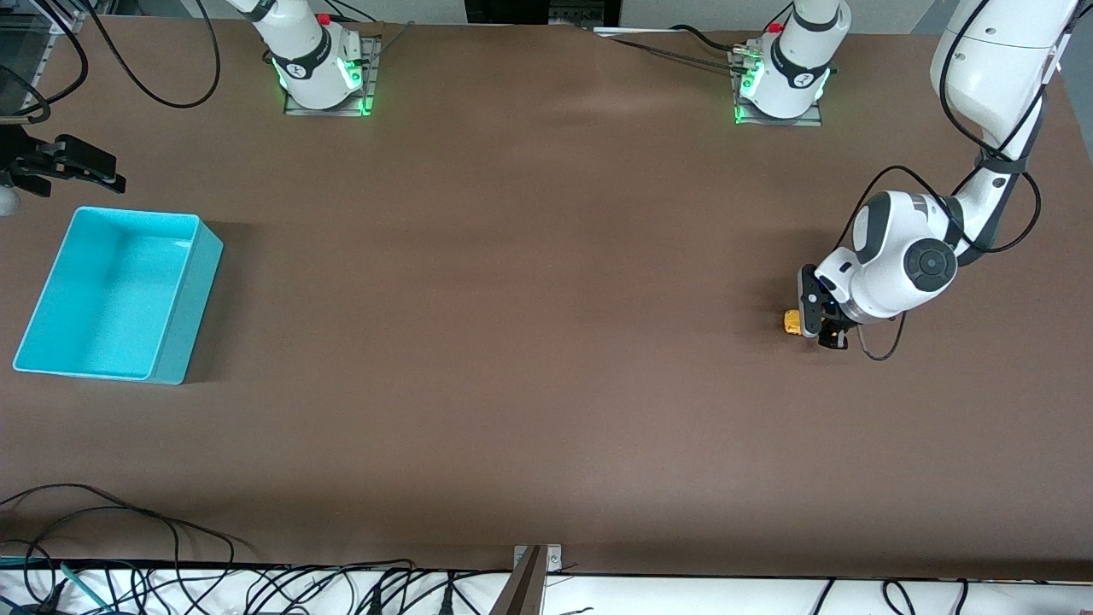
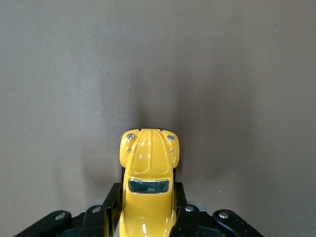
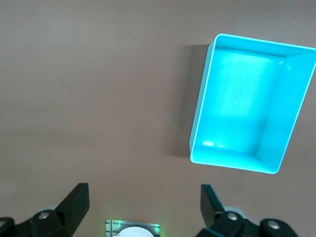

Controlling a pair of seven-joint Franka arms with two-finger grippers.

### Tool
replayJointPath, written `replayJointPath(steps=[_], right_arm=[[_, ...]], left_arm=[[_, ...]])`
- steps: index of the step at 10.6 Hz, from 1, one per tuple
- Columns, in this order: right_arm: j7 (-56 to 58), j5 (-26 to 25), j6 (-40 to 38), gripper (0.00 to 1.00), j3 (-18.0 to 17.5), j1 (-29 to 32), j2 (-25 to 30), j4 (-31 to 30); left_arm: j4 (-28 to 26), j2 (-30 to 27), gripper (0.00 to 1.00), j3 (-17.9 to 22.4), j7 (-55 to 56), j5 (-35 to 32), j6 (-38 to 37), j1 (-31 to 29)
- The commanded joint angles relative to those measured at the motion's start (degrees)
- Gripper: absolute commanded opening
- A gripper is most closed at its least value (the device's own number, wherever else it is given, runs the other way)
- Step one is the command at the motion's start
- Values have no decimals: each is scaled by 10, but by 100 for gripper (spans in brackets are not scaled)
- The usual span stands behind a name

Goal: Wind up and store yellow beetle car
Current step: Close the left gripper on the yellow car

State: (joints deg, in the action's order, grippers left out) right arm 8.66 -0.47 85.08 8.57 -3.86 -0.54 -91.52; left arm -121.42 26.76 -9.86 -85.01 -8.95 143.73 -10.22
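Note:
The yellow beetle car rests on the brown table at the left arm's end. My left gripper is down at the table and shut on it. In the left wrist view the black fingers press both sides of the car at its roof, and the rounded hood sticks out ahead of them. My right gripper hangs open and empty over the table's edge at the right arm's end, above the turquoise bin. Its wrist view looks down on the bin.
The turquoise bin has nothing in it. The two arm bases stand along the table's edge farthest from the front camera. Cables lie along the edge nearest the camera, and a metal bracket sits at its middle.

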Motion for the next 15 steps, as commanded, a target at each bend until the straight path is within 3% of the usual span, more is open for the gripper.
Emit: replayJointPath(steps=[1, 15], right_arm=[[9, 11, -8, 100, 4, 2, -5, 12], [31, 14, -4, 100, 16, 3, -9, 12]], left_arm=[[10, 6, 0, -2, -2, -12, -5, 3], [17, 26, 0, -12, 43, -13, -34, -6]])
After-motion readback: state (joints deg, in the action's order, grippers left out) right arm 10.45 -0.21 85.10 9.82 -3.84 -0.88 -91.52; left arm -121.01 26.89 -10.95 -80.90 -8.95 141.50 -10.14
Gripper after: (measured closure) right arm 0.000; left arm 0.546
